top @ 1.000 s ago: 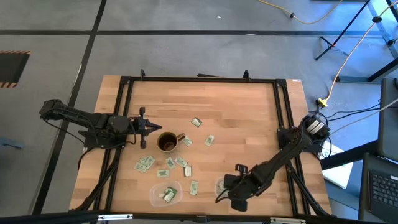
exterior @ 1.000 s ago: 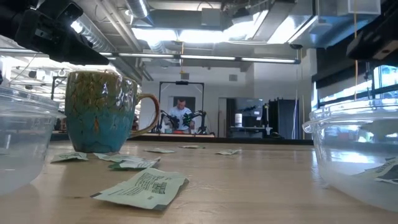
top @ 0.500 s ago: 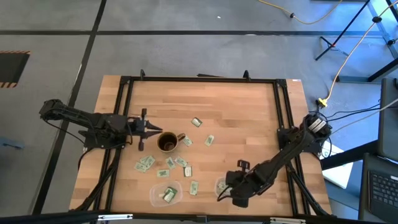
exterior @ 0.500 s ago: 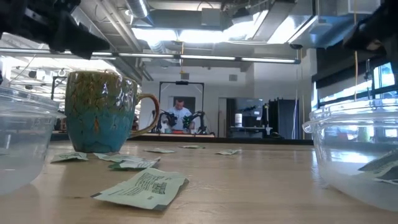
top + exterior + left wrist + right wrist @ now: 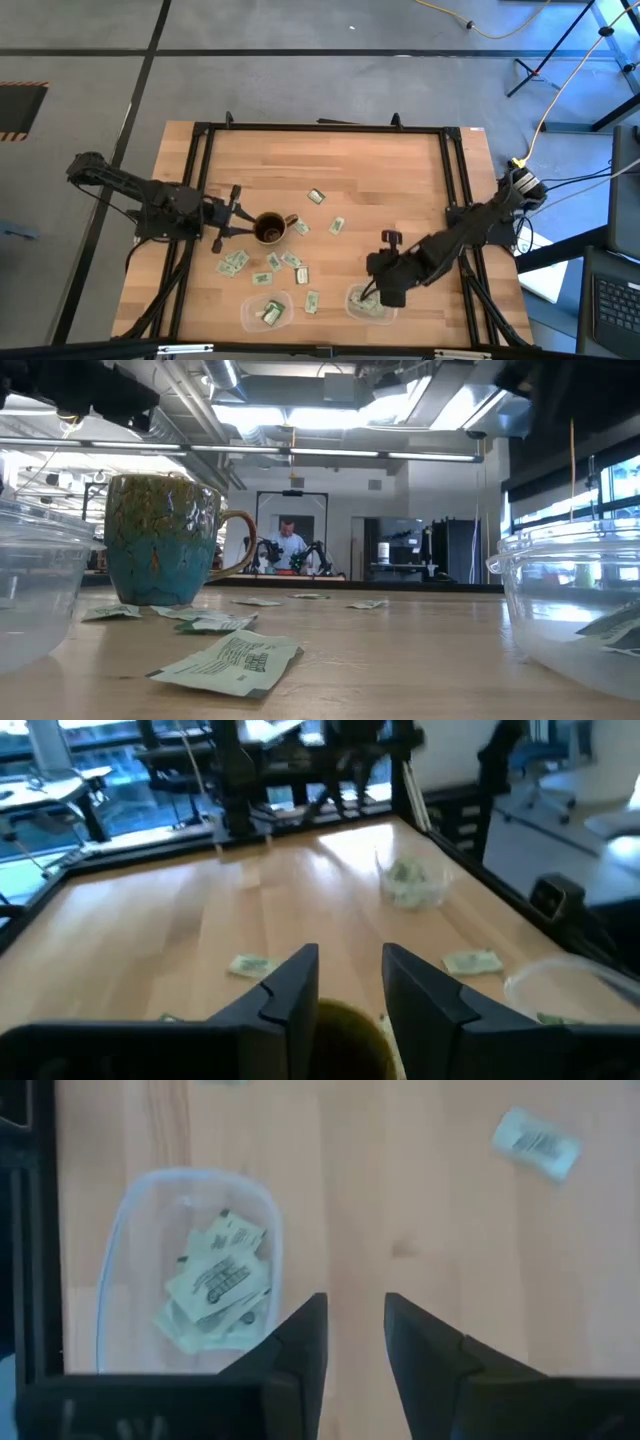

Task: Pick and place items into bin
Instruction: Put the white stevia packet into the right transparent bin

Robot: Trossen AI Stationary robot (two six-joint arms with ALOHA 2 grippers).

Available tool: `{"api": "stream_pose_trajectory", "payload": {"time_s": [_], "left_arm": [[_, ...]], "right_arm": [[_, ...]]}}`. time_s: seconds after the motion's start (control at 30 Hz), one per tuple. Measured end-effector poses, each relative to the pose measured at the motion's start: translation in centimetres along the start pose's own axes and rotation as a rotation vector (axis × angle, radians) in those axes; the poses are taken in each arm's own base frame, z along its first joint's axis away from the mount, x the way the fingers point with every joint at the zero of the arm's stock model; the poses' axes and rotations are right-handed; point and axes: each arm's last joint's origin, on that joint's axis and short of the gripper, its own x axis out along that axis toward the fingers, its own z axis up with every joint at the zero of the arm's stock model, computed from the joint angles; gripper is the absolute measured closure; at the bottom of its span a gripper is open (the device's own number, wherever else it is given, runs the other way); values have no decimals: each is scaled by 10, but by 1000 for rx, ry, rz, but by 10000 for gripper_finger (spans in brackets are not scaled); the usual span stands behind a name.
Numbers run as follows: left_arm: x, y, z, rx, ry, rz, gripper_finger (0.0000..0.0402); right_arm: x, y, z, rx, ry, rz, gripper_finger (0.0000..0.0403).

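Two arms work over the table (image 5: 400, 180). At the left, the left gripper (image 5: 237, 210) sits just beside the brown mug (image 5: 270, 229), fingers parted with nothing between them; its wrist view cuts the mug off to a rim. Loose packets (image 5: 234, 263) lie scattered around the mug, print unreadable. One clear bin (image 5: 266, 311) holds a packet. Further right, the right gripper (image 5: 372, 291) hovers by a second bin (image 5: 190, 1270) holding several packets, jaws apart and empty.

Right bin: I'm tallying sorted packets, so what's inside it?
The right bin holds a small overlapping pile of packets. At least three show; any beneath them are covered, so no exact count.
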Motion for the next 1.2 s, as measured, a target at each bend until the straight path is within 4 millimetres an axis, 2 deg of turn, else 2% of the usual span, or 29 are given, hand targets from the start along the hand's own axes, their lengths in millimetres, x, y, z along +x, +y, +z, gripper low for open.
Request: {"api": "stream_pose_trajectory", "payload": {"time_s": [0.13, 0.27, 0.4, 0.6, 0.7, 0.83, 1.0, 1.2], "left_arm": [[9, -9, 2, -15, 72, -34, 293], [15, -19, 6, -74, 229, -57, 298], [18, -30, 18, -121, 389, -54, 302], [18, -48, 47, -184, 482, -107, 305], [18, -56, 52, -247, 571, -93, 305], [21, -65, 40, -333, 745, -12, 305], [29, -74, 21, -362, 912, 83, 309], [45, -82, 5, -330, 1001, 152, 322]], "right_arm": [[-11, -25, 12, -20, -45, -5, 298], [-19, -48, 22, -35, -73, -6, 298], [-21, -69, 31, -49, -82, 15, 298], [-14, -92, 39, -78, -92, 68, 298], [3, -105, 36, -95, -135, 189, 298], [23, -122, 23, -86, -268, 333, 298], [45, -142, -2, -61, -399, 316, 298], [64, -148, -22, -66, -617, 318, 298]]}}
